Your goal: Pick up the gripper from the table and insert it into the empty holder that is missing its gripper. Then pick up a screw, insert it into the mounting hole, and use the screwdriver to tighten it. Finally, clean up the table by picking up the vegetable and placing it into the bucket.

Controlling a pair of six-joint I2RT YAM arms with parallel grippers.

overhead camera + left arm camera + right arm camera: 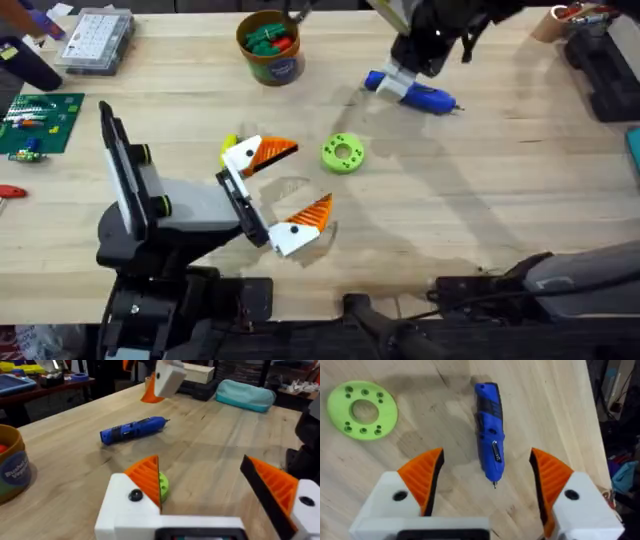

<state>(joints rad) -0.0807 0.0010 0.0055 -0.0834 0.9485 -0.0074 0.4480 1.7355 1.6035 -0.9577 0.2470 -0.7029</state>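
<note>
The blue screwdriver lies on the table at the back right, with its metal tip pointing right. My right gripper hovers open over it, one orange pad on each side of the blue body. The same gripper appears above the screwdriver in the left wrist view. My left gripper stands wide open near the table's middle, holding nothing. The small yellow-green vegetable lies just behind its far finger. The orange-yellow bucket stands at the back centre. The loose gripper, holder and screws are out of view.
A lime-green ring with holes lies between the two grippers. A clear compartment box and a green board sit at the far left. Dark gear fills the back right corner.
</note>
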